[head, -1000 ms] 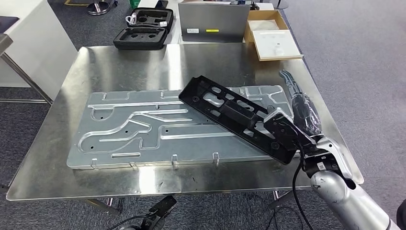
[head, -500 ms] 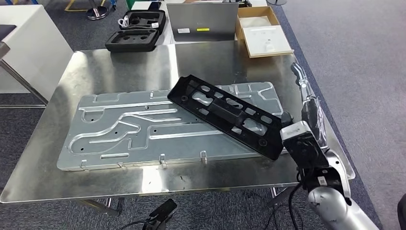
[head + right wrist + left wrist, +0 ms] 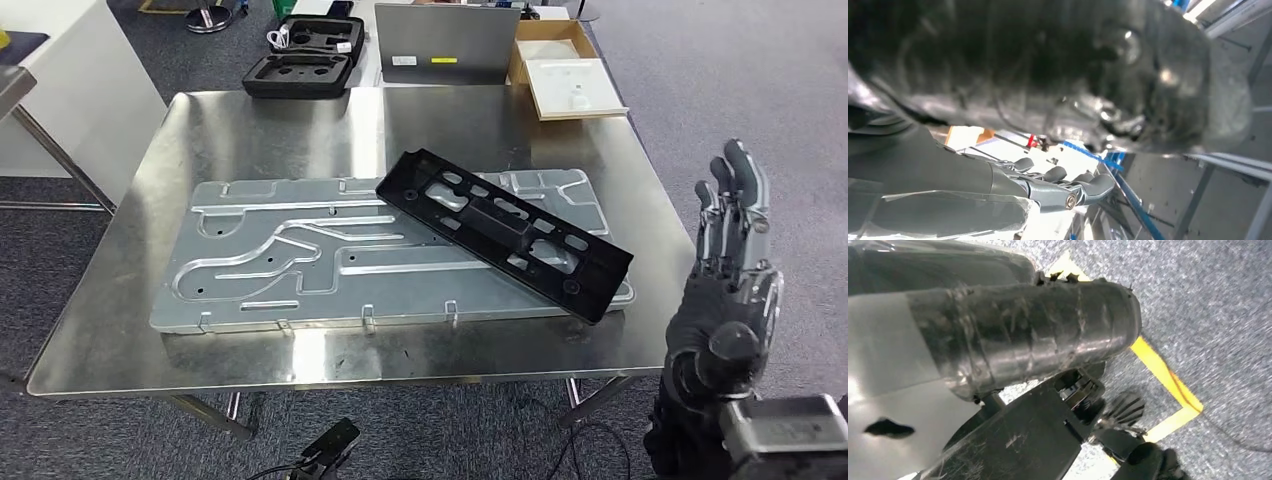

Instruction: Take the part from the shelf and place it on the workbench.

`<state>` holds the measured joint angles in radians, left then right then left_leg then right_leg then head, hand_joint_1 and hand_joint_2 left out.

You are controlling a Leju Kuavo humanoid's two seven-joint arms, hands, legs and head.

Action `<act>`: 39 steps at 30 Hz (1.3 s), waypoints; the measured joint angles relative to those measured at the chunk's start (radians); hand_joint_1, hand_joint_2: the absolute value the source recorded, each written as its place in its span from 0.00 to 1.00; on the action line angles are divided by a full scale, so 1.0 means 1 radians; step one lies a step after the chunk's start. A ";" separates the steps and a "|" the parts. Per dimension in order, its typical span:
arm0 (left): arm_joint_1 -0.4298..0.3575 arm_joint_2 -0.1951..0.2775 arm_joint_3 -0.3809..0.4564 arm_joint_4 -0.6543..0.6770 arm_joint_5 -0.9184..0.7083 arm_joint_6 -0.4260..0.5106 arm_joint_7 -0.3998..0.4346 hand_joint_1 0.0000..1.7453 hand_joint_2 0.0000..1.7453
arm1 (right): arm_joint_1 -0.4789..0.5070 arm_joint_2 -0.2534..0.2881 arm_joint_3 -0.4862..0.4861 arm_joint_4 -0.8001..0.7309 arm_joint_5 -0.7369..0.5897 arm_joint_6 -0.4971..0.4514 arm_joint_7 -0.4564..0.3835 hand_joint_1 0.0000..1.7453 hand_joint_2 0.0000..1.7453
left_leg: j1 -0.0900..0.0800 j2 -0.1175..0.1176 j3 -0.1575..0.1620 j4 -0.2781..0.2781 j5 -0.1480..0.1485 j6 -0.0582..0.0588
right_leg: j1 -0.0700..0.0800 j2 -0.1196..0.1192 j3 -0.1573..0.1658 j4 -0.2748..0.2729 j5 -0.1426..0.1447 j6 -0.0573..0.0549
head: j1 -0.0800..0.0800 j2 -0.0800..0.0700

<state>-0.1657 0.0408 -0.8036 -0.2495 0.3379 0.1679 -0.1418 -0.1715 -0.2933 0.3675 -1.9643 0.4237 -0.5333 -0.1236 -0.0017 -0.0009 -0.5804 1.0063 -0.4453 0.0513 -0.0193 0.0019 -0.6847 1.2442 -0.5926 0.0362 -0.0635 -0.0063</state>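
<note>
Part on workbench, right hand clear of it.

The black part (image 3: 505,232) lies diagonally on the ribbed metal plate (image 3: 300,265), which rests flat on the steel workbench (image 3: 270,125) over grey carpet (image 3: 720,90). The right hand (image 3: 728,275) is raised beside the bench's right edge, fingers (image 3: 735,195) extended and apart, holding nothing. Left hand (image 3: 1023,335): finger state cannot be told. Behind the bench: 1 open black foam case (image 3: 300,60) and 1 cardboard box (image 3: 565,65) with a white insert.
</note>
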 joint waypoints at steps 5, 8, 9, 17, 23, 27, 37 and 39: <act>0.010 0.001 0.013 0.002 0.021 0.003 -0.010 0.00 0.00 | 0.085 0.015 -0.022 -0.072 0.098 -0.077 0.026 0.00 0.00 | -0.003 0.003 -0.058 0.021 0.030 -0.008 | -0.001 -0.001 0.126 -0.097 0.048 0.001 | 0.000 0.000; 0.018 0.002 0.019 0.005 0.037 0.007 -0.020 0.00 0.00 | 0.146 0.030 -0.046 -0.096 0.094 -0.138 0.039 0.00 0.00 | -0.005 0.002 -0.073 0.028 0.048 -0.025 | 0.007 0.001 0.188 -0.215 0.052 -0.013 | 0.000 0.000; 0.022 0.002 0.022 0.006 0.042 0.009 -0.024 0.00 0.00 | 0.167 0.036 -0.054 -0.099 0.075 -0.151 0.036 0.00 0.00 | -0.005 0.002 -0.073 0.026 0.056 -0.031 | 0.010 0.001 0.183 -0.217 0.059 -0.020 | 0.000 0.000; 0.043 0.003 0.048 0.010 0.072 0.024 -0.044 0.00 0.00 | 0.295 0.096 -0.148 -0.072 -0.088 -0.165 -0.019 0.00 0.00 | 0.005 -0.001 -0.110 0.280 -0.152 -0.065 | 0.001 -0.006 0.087 -0.222 0.147 -0.054 | -0.002 0.000; 0.047 0.005 0.069 0.013 0.091 0.032 -0.047 0.00 0.00 | 0.373 0.143 -0.261 0.078 -0.162 -0.165 -0.102 0.00 0.00 | -0.006 -0.004 0.126 -0.008 -0.106 -0.044 | 0.000 -0.007 0.023 -0.212 0.204 -0.031 | -0.003 0.000; 0.055 0.004 0.086 0.015 0.111 0.032 -0.052 0.00 0.00 | 0.384 0.176 -0.334 0.216 -0.284 -0.123 -0.153 0.00 0.00 | -0.002 0.003 0.110 -0.040 -0.070 -0.017 | -0.001 -0.004 0.016 -0.210 0.198 -0.010 | -0.002 0.000; 0.074 -0.002 0.156 0.019 0.240 0.019 -0.082 0.00 0.00 | 0.206 0.256 -0.555 1.070 -0.624 0.049 -0.383 0.00 0.00 | -0.011 0.012 -0.076 0.012 0.047 -0.018 | -0.006 -0.001 0.161 -0.158 0.073 0.001 | 0.007 0.000; 0.074 -0.002 0.166 0.021 0.243 0.016 -0.082 0.00 0.00 | 0.179 0.269 -0.575 1.184 -0.627 0.053 -0.377 0.00 0.00 | -0.011 0.012 -0.089 0.023 0.061 -0.029 | 0.001 0.001 0.192 -0.226 0.046 -0.010 | 0.004 0.000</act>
<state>-0.0913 0.0389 -0.6373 -0.2289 0.5808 0.1841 -0.2242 0.0070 -0.0242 -0.2080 -0.7804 -0.2034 -0.4808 -0.5006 -0.0130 0.0115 -0.6691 1.0288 -0.3846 0.0224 -0.0185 0.0033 -0.4929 1.0186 -0.5463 0.0260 -0.0599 -0.0065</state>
